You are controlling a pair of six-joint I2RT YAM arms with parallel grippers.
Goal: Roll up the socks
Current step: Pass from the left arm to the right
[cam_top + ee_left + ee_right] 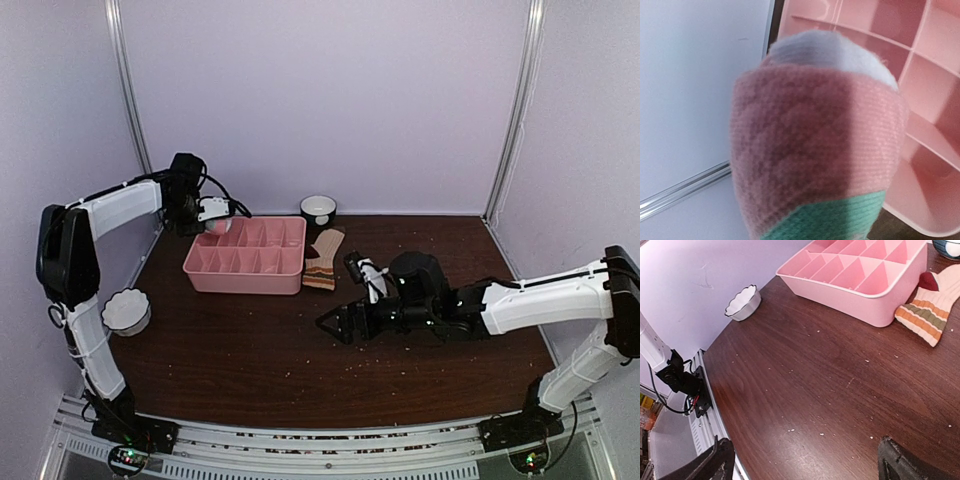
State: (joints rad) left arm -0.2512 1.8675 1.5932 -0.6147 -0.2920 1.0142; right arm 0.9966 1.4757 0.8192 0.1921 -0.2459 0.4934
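While the left gripper (pixel 218 214) hangs over the far left corner of the pink divided tray (pixel 245 283), its jaws grip the pink sock (pixel 815 150), bunched into a roll with a white end and a teal patch. The fabric fills the left wrist view and hides the fingers. The tan striped sock (pixel 324 258) lies flat on the dark wooden table (pixel 250 370), touching the tray's right end. Near it, the right gripper (pixel 335 325) sits low over the table, its 2 fingers spread wide and holding nothing.

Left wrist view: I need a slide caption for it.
Close-up: pink sock fills the lens, divided tray behind it.
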